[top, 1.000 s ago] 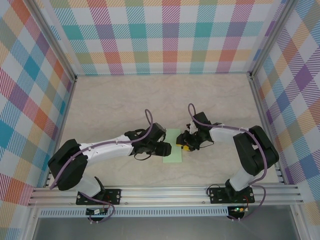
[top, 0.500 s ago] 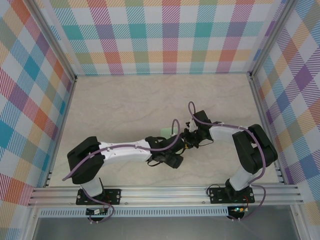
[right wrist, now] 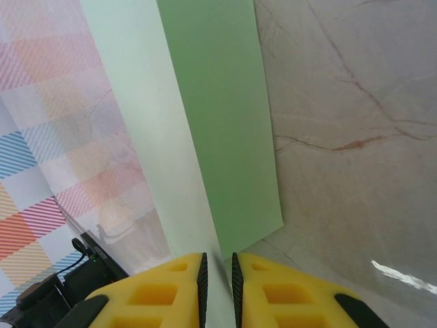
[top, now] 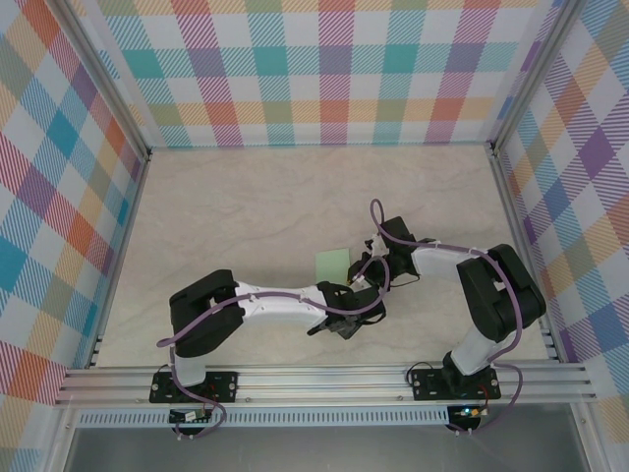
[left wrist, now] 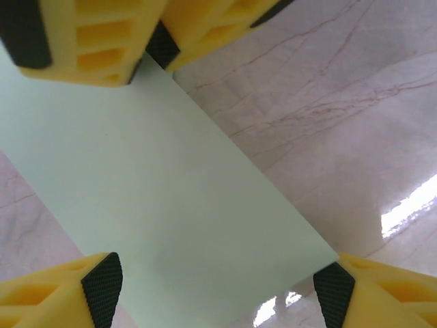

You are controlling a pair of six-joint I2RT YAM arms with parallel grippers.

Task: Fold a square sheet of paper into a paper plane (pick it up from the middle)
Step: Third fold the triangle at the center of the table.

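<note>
Your right gripper [right wrist: 217, 263] pinched one edge of the thin pale-green square paper sheet [right wrist: 218, 123]; your left gripper [left wrist: 218, 292] stood spread over it, toward the near edge of the marbled table [top: 216, 216].

Left gripper [left wrist: 217, 292] swung right, opened wider; right gripper [right wrist: 217, 264] closed on square sheet of paper [top: 332, 264]

The top camera is looking steeply down from above the near edge of the tabletop [top: 226, 197], taking it all in. The wrist cameras are peering from very close past the left gripper [left wrist: 218, 290] and right gripper [right wrist: 217, 273]; all three are sharing the square sheet of paper [top: 332, 264].
</note>
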